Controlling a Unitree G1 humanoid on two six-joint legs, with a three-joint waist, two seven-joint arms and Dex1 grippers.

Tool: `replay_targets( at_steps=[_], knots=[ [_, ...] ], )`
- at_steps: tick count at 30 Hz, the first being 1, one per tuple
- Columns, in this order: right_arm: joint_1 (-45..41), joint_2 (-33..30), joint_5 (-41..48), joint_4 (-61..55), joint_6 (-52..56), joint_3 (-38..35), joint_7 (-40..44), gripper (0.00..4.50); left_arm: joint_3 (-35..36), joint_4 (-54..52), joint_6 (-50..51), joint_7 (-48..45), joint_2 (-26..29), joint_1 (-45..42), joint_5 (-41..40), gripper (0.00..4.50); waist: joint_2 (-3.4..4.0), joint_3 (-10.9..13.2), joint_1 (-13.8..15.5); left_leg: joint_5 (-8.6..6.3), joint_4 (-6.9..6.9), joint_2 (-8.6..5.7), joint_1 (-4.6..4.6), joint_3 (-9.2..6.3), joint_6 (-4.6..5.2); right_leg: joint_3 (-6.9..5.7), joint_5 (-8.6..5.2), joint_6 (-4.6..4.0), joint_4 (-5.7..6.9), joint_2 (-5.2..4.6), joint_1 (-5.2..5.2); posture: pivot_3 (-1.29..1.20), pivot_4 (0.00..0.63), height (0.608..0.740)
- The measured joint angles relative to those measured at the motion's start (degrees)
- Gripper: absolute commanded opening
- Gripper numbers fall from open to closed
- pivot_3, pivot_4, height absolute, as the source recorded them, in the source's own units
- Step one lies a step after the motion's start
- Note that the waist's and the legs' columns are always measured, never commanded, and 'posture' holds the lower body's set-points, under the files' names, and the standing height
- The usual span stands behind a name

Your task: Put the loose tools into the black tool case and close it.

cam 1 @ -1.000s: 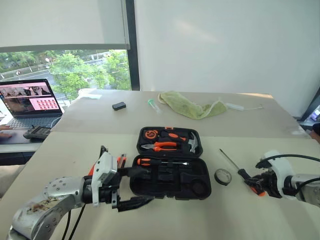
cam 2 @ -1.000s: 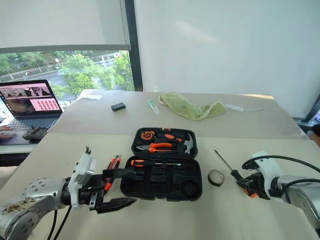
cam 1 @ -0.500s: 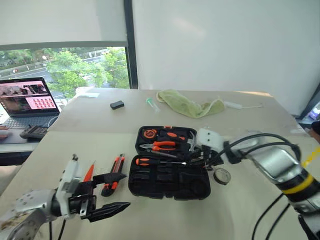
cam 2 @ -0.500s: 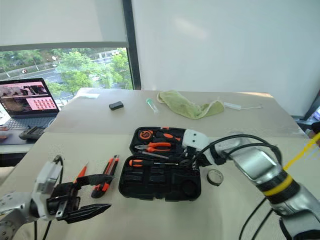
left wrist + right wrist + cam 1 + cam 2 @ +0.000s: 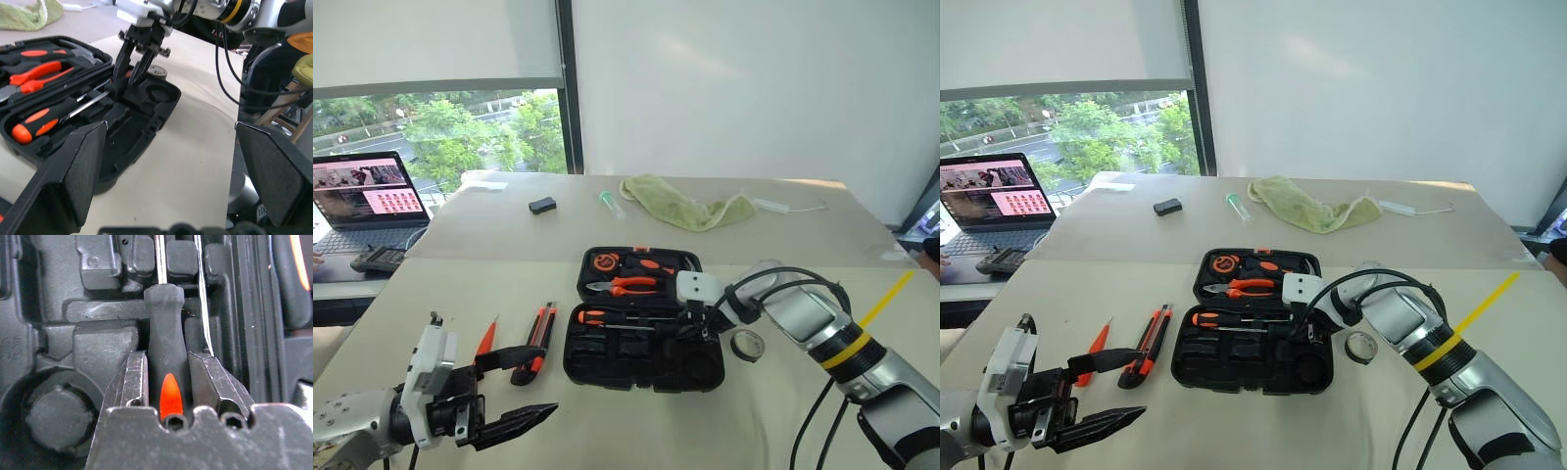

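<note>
The black tool case (image 5: 636, 369) lies open in the middle of the table, with one black-and-orange screwdriver (image 5: 617, 317) lying in a slot. My right gripper (image 5: 691, 327) is shut on the black handle of a second screwdriver (image 5: 165, 333) and holds it low over the case's moulded slots, its shaft pointing left. A slim orange tool (image 5: 486, 340) and an orange-black utility knife (image 5: 536, 343) lie left of the case. The small black tape roll (image 5: 747, 344) sits to its right. My left gripper (image 5: 530, 388) hovers open and empty near the front left.
The case's lid (image 5: 690, 262) holds orange-handled pliers (image 5: 631, 286), a hammer and a tape measure. At the back lie a green cloth (image 5: 685, 208), a small black box (image 5: 544, 205) and a small tube (image 5: 612, 204). A laptop (image 5: 367, 196) stands on the far left.
My right gripper carried the screwdriver from the table's right side leftwards to the case and tipped downwards. My left gripper drew back from the case's left edge toward the front left.
</note>
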Motion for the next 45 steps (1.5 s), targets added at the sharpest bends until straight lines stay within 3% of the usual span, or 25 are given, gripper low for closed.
replay_targets(
  at_steps=[3,4,7,14,17,23,28,37,43,44,45],
  knots=[
    [0.0,0.1,-0.5,0.0,0.5,-0.2,0.8,0.93,0.0,-0.1,0.0,0.6,0.0,0.0,0.0,4.46,0.0,0.0,-0.1,0.0,-0.01,0.0,0.0,-0.01,0.0,-0.01,0.0,-0.01,0.0,-0.01,0.0,0.0,0.15,0.74],
    [0.0,0.2,-0.7,0.0,0.4,-0.3,1.0,1.93,0.0,-0.1,0.0,0.7,0.0,0.0,0.0,4.46,0.0,0.0,-0.1,0.0,-0.01,-0.01,0.0,-0.01,-0.01,-0.02,0.0,-0.01,-0.01,-0.01,0.01,0.0,0.15,0.74],
    [0.0,0.2,-1.9,0.0,-1.6,-0.5,1.6,2.73,0.0,-0.1,0.0,0.9,0.0,0.5,0.0,4.46,0.0,0.0,-0.2,0.0,-0.01,-0.01,-0.02,0.0,-0.05,-0.01,-0.01,-0.01,-0.03,-0.01,-0.01,0.0,0.15,0.74],
    [2.9,-1.2,4.1,-5.5,-0.7,-7.0,6.1,2.73,-0.4,-0.7,0.0,0.9,0.0,1.2,0.0,4.46,0.01,0.0,-0.5,-0.07,-0.04,0.02,-0.04,-0.02,-0.03,0.0,-0.02,-0.03,-0.06,0.0,-0.04,0.0,0.15,0.74],
    [5.6,-0.5,10.1,-9.3,2.5,-13.8,5.4,2.11,-0.8,-0.6,-0.1,1.0,-0.2,1.1,0.1,4.46,0.01,0.0,-0.5,-0.15,-0.04,0.03,-0.02,-0.07,0.1,0.0,-0.01,-0.03,-0.05,-0.12,0.0,0.0,0.15,0.74],
    [14.6,7.1,15.9,-12.0,5.5,-23.0,-4.6,0.01,-1.6,0.7,-1.3,1.4,-1.2,0.8,0.5,4.46,0.01,0.0,-0.5,-0.16,-0.08,0.0,0.03,-0.17,0.11,-0.01,-0.01,-0.04,-0.01,-0.53,0.05,0.0,0.15,0.74],
    [20.9,14.3,12.2,-8.8,3.7,-19.7,-14.3,0.01,-1.6,1.8,-2.1,1.2,-1.2,0.8,1.1,4.46,0.02,0.0,-0.6,0.09,-0.19,-0.06,0.05,-0.1,-0.29,0.0,-0.01,-0.04,0.04,-0.43,-0.04,0.0,0.15,0.74],
    [19.0,13.0,6.2,-4.6,-3.5,-12.1,-14.1,0.01,-1.4,3.3,-2.4,0.2,-0.7,0.5,1.5,4.46,-0.38,-0.4,-0.7,-0.04,-0.73,0.09,1.32,-0.03,-0.06,0.06,-0.38,-0.72,-0.01,0.05,0.58,0.0,0.15,0.74],
    [24.3,13.2,12.8,-8.4,-4.0,-18.9,-12.6,0.01,-1.2,4.7,-2.1,3.1,-1.8,0.5,1.2,4.46,-0.47,-0.5,0.4,0.01,-0.79,0.09,0.82,-0.04,-0.13,0.1,-0.12,-0.34,0.03,0.06,0.29,0.0,0.15,0.74],
    [25.8,13.5,16.0,-11.4,-3.4,-21.6,-12.8,0.58,-1.1,4.8,-1.0,6.3,-2.5,-0.8,0.9,4.46,-0.3,-0.4,0.5,0.02,-0.79,0.09,0.62,-0.07,-0.14,0.08,-0.1,-0.31,0.04,0.05,0.17,0.0,0.15,0.74],
    [25.6,13.8,18.6,-14.5,-2.7,-23.8,-13.0,0.76,-1.1,4.9,-0.3,9.0,-3.1,-1.8,0.8,4.46,-0.23,-0.3,0.5,0.03,-0.8,0.11,0.48,-0.07,-0.15,0.1,-0.08,-0.28,0.03,0.04,0.05,0.0,0.15,0.74]
  ],
)
